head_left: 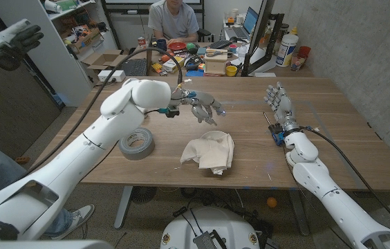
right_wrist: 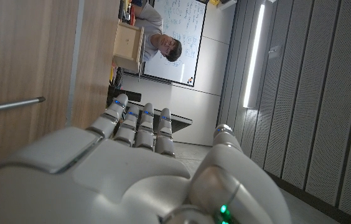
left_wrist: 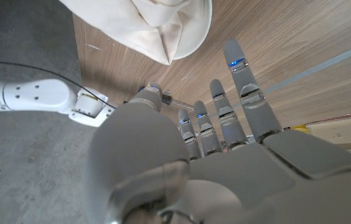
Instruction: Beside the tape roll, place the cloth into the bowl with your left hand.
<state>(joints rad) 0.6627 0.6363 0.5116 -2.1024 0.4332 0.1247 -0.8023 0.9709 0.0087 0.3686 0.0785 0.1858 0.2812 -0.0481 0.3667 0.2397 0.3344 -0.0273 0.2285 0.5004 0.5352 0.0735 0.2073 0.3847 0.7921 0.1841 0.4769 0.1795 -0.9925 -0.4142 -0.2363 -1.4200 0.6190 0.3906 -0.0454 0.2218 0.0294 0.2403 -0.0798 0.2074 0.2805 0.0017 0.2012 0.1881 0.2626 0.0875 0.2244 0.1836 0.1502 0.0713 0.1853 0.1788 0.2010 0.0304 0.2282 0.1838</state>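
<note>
A cream cloth lies bunched in a white bowl near the table's front middle, covering most of it. The grey tape roll sits just to the bowl's left. My left hand hovers beyond the cloth with its fingers spread and nothing in them. In the left wrist view, the left hand reaches past the cloth and the bowl's rim. My right hand stands upright at the table's right side, fingers apart and holding nothing; the right wrist view shows the right hand the same way.
A person sits behind the far edge, by a wooden box and several small items. Another person's gloved hand shows at the top left. The right arm shows in the left wrist view.
</note>
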